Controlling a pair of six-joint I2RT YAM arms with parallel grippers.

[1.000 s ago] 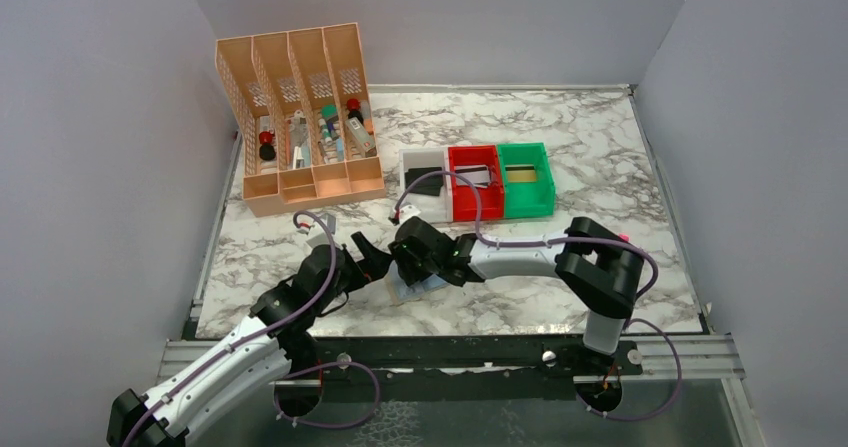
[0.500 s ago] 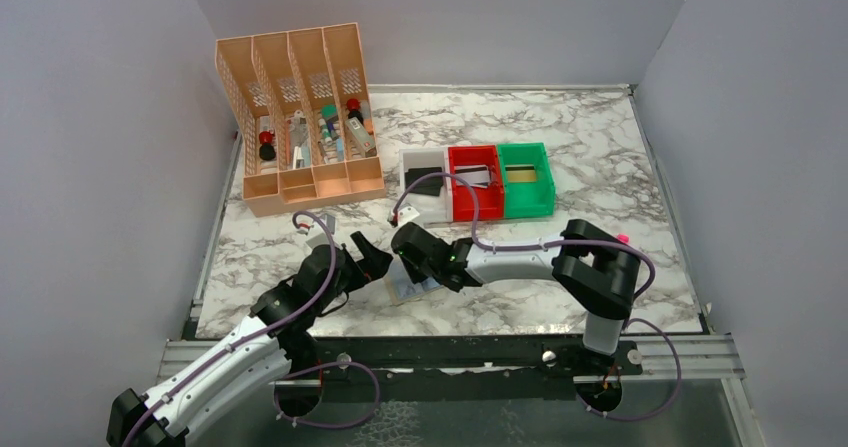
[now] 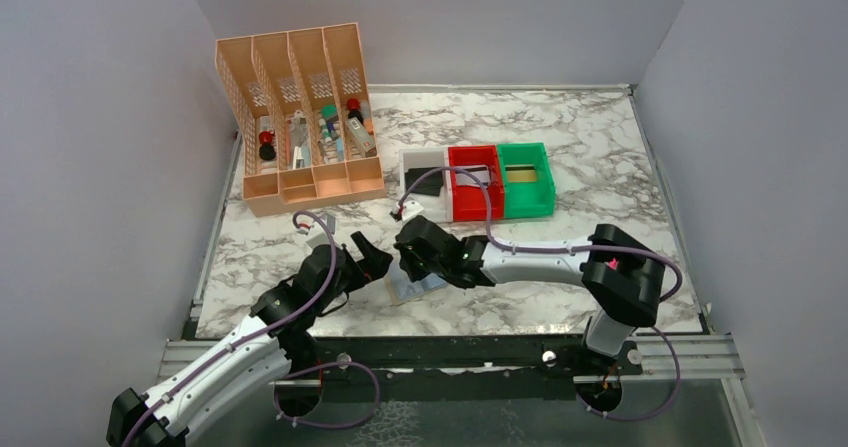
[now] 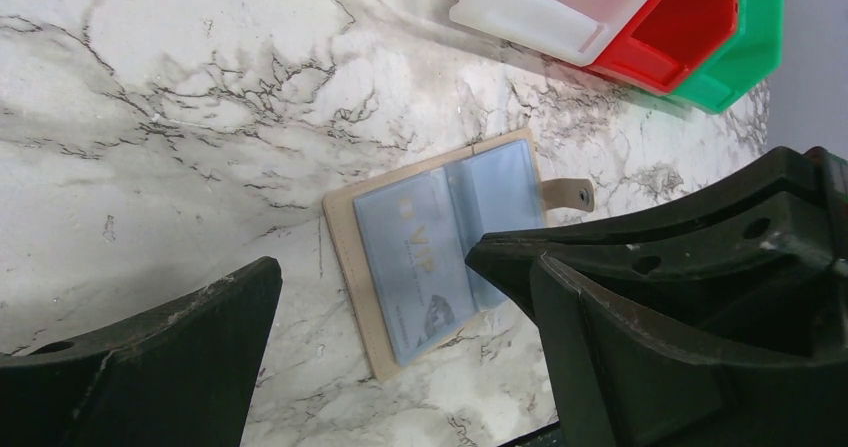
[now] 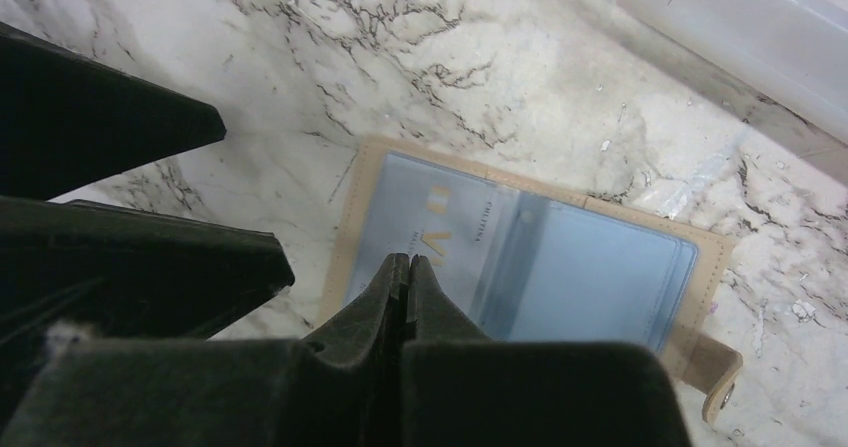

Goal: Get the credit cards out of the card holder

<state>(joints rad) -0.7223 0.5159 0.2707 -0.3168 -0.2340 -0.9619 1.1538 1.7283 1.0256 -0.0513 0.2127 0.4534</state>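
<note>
1. Right hand (image 5: 408, 265) has just pressed its fingers together on nothing, tips over the card holder (image 5: 600, 277) lying open on the tabletop (image 5: 450, 47), mid-frame.
2. One gold-lettered credit card (image 5: 450, 232) sits pocketed, so nothing is out.
3. My left hand (image 4: 370, 262) hovers spread, crowding the left side; bins (image 4: 690, 37) stand at upper right.

We see a white marble-patterned table (image 3: 600, 157) enclosed by plain pale grey walls (image 3: 450, 17), evenly lit, perhaps from overhead.
</note>
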